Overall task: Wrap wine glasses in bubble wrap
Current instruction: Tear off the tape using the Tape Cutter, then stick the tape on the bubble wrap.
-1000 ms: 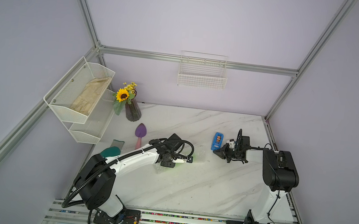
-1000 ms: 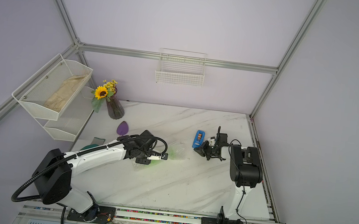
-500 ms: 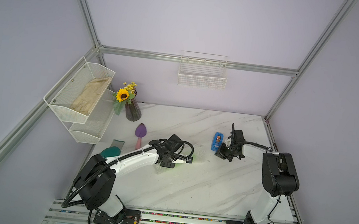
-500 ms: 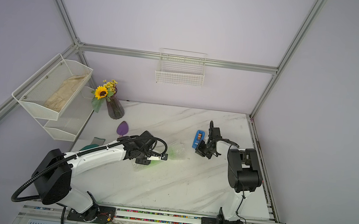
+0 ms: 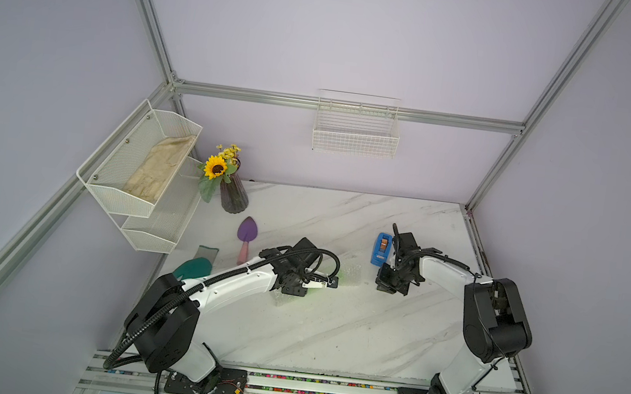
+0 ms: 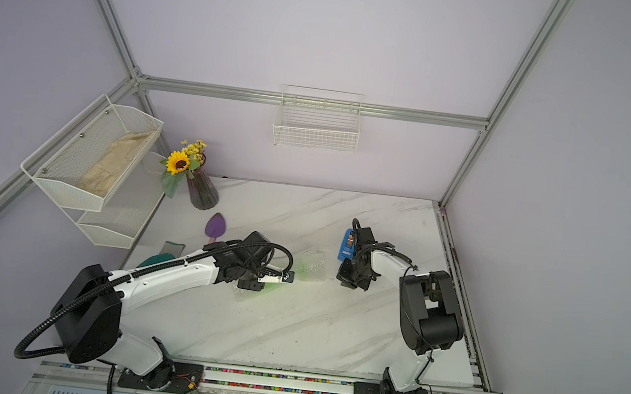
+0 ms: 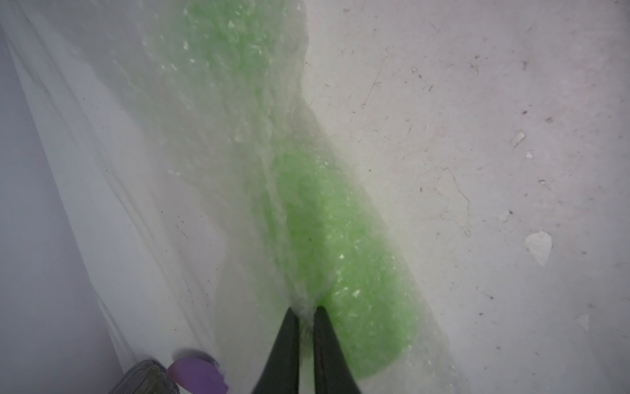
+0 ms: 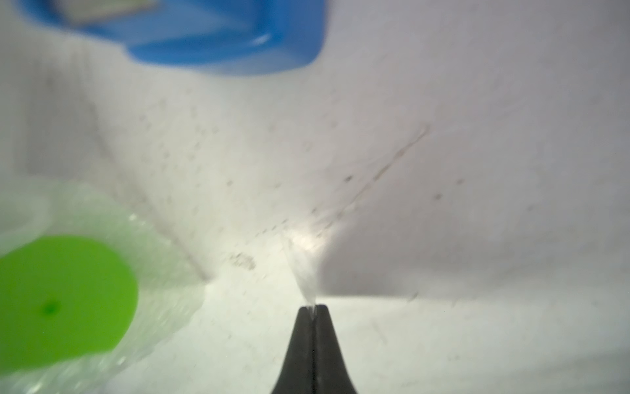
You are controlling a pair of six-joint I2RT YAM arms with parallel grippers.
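Two grippers: left gripper point(image 7: 305, 308) and right gripper point(image 8: 313, 307). One goblet point(image 7: 334, 238) and one wrap point(image 7: 204, 136) sheet, both at the left gripper's tips. One tape dispenser point(image 5: 382, 249) just beside the right gripper. Behind the left gripper: one trowel point(image 5: 247, 234), one glove point(image 5: 194, 267), and one vase point(image 5: 234, 196) with one sunflower point(image 5: 215, 167). Well apart from both grippers: one basket point(image 5: 354, 141) and one two-tier shelf point(image 5: 117, 200) holding one cloth point(image 5: 157, 170).

The lime-green goblet point(image 7: 341, 245) lies on its side on the desk point(image 7: 494, 119). It is rolled up inside the clear, crinkly bubble wrap point(image 7: 218, 112). Its flat round foot shows at one end.
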